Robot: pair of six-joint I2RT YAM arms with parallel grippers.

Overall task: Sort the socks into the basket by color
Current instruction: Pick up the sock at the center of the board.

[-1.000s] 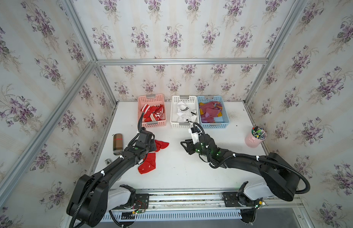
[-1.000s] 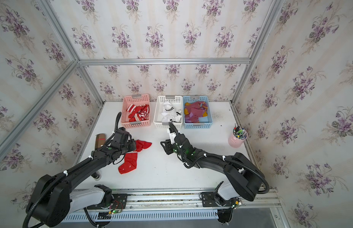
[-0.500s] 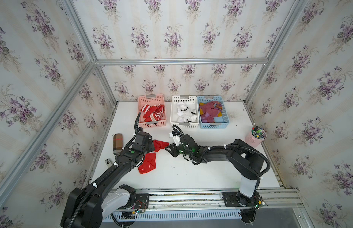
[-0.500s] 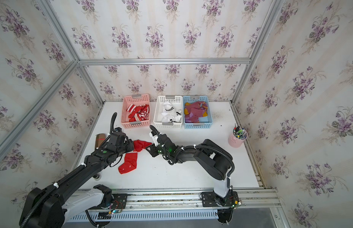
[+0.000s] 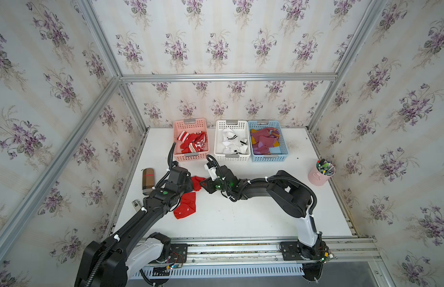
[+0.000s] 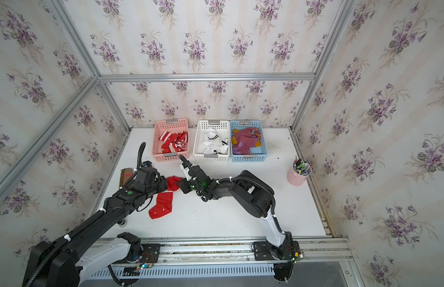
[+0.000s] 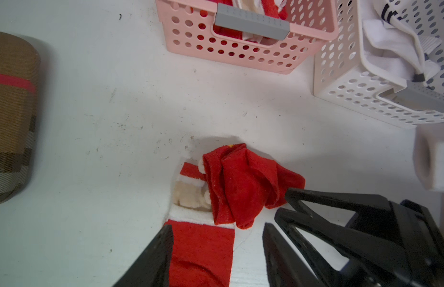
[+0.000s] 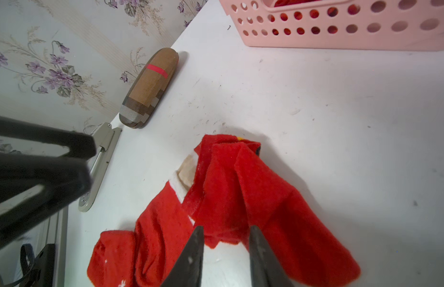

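Two red socks lie on the white table in front of the baskets. A long Santa-face sock [image 5: 186,206] [image 7: 201,248] lies flat, and a crumpled one [image 5: 197,181] [image 8: 240,186] rests across its upper end. My left gripper [image 7: 216,251] [image 5: 188,185] is open, its fingers on either side of the flat sock's leg. My right gripper [image 8: 226,248] [image 5: 203,185] faces it from the other side, narrowly open, with the crumpled sock's hem just at its fingertips [image 8: 193,248]. The pink basket [image 5: 191,157] holds red socks, the white basket [image 5: 232,157] white ones, the blue basket [image 5: 267,159] maroon ones.
A brown plaid case [image 5: 148,181] lies by the left table edge, close to my left arm. A pink cup of pens [image 5: 321,175] stands at the right edge. The two grippers are nearly touching over the socks, just in front of the pink basket.
My right arm has swung left from the table's middle to the crumpled red sock, and its jaws have narrowed. My left gripper has opened slightly beside the socks.
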